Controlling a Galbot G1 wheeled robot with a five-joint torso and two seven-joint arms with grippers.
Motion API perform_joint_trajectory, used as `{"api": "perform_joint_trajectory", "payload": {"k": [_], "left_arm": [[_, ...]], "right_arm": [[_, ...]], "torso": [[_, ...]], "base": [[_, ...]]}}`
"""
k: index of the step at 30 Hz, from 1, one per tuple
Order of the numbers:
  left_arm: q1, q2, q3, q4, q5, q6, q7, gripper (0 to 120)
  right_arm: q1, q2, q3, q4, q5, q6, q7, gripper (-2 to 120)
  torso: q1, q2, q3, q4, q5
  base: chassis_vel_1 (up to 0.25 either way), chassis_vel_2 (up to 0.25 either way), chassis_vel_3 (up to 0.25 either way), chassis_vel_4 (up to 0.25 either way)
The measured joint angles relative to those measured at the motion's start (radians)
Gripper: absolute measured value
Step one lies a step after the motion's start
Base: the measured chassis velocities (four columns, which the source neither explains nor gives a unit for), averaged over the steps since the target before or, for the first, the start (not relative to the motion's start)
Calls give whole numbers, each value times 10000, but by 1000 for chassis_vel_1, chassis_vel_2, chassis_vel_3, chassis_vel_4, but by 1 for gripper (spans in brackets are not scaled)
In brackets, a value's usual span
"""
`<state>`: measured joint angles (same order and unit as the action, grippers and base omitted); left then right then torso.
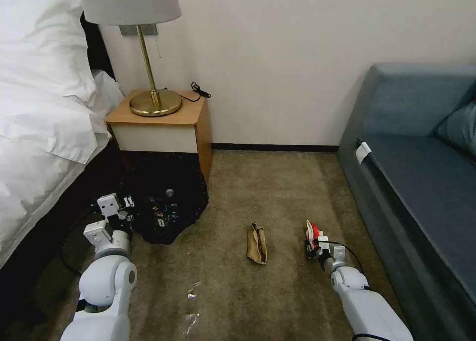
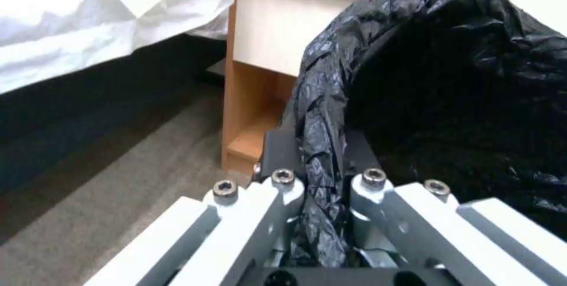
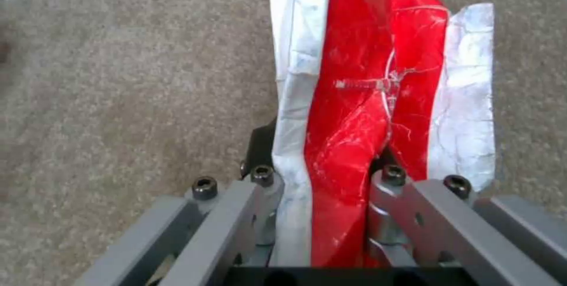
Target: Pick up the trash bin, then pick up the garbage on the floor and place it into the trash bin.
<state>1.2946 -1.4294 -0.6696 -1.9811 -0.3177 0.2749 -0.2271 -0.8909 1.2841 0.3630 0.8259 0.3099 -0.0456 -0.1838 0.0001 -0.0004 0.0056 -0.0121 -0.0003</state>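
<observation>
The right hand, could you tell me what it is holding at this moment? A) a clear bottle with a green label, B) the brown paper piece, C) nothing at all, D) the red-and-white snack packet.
D: the right wrist view shows the right hand shut on the red-and-white snack packet, while the brown paper piece lies apart on the carpet.

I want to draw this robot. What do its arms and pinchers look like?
Both arms are smooth, rounded and glossy white. The left gripper and right gripper are blocky white-grey parts with black pieces. Close up, their linkages are flat grey bars fastened with dark hex-socket screws. A thin black cable loops beside the right wrist.
</observation>
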Motion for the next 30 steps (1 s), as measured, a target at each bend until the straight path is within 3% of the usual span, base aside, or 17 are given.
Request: {"api": "perform_joint_trajectory", "payload": {"k": [9,18,21,23,27,30], "left_arm": [[-66,-4,33,35,-47,-5,7,4],[-72,14,29,44,-75,-5,18,4],[-72,-5,49,101,-76,-10,28,4],[-80,-55,118,177,-61,-26,39,4],[-104,-82,189,242,-44,-39,48,4],[-164,-88,274,315,-81,-40,55,4]], "right_arm": [[-26,85,10,123,-137,201,23,14],[-249,-78,-132,1193,-78,358,213,13],[-361,-166,-426,2036,-174,992,316,13],[-325,-126,-916,2589,-379,2016,450,13],[-218,-87,-1553,3229,-422,2602,733,13],[94,-243,-3106,4812,436,2823,1411,13]], "torso": [[0,0,0,0,2],[0,0,0,1,1],[0,0,0,0,0],[0,0,0,0,-1],[0,0,1,2,1],[0,0,0,3,-2]], "base": [[0,0,0,0],[0,0,0,0],[0,0,0,0],[0,0,0,0],[0,0,0,0],[0,0,0,0]]}}
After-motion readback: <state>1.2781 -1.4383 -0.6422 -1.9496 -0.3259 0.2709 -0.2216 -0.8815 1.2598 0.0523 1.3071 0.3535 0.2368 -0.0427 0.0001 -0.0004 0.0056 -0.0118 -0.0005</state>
